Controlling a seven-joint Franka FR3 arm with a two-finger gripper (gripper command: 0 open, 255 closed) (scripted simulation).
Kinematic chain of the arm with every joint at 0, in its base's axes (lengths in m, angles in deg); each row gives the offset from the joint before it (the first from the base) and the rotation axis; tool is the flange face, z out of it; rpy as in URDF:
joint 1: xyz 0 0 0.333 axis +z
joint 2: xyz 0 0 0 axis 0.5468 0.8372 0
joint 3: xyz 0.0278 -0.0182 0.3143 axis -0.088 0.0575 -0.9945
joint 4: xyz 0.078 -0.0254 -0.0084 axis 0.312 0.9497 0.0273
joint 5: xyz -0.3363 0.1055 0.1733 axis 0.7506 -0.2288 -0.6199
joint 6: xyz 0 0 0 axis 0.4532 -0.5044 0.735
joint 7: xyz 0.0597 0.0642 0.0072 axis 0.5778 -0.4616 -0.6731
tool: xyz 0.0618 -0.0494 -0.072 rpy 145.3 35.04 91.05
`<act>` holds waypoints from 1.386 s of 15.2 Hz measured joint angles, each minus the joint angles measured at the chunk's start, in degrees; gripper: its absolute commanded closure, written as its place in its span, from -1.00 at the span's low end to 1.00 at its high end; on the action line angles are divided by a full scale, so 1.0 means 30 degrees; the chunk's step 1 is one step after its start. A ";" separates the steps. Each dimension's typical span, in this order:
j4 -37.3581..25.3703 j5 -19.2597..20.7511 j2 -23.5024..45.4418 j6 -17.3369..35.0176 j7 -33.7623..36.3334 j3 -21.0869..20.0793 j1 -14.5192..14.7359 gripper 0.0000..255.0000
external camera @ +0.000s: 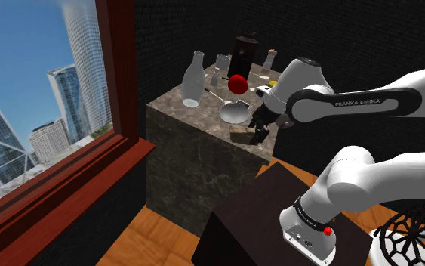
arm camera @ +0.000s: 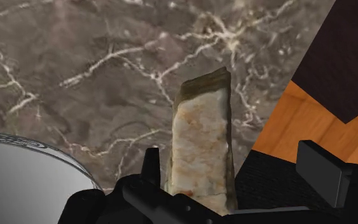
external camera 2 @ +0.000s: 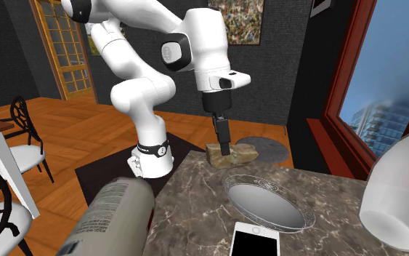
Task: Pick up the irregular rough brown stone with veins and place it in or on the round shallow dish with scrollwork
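Closure was not yet made: the black hand (external camera 2: 224, 148) was held open astride the rough pale-brown veined stone (external camera 2: 245, 154), ready for clasping.

Bare marble counter (external camera 2: 188, 211) lies open between the stone (external camera 2: 243, 154) and the shallow dish (external camera 2: 265, 204) just beside it. Beyond the dish, a phone (external camera 2: 254, 241), a white carafe (external camera 2: 399, 196), a red ball (external camera: 238, 84) and a dark jar (external camera: 244, 51) crowd the far side.
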 measured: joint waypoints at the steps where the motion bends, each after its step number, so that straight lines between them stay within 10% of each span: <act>1: 0.0008 0.0000 0.0019 0.0029 0.0003 0.0000 0.0002 -1.00; 3: 0.0013 0.0001 0.0032 0.0048 0.0001 0.0002 0.0002 -1.00; 4: 0.0013 0.0001 0.0032 0.0048 0.0001 0.0002 0.0002 1.00; 21: -0.1117 -0.0128 -0.0834 -0.1940 0.0027 -0.0147 0.0061 1.00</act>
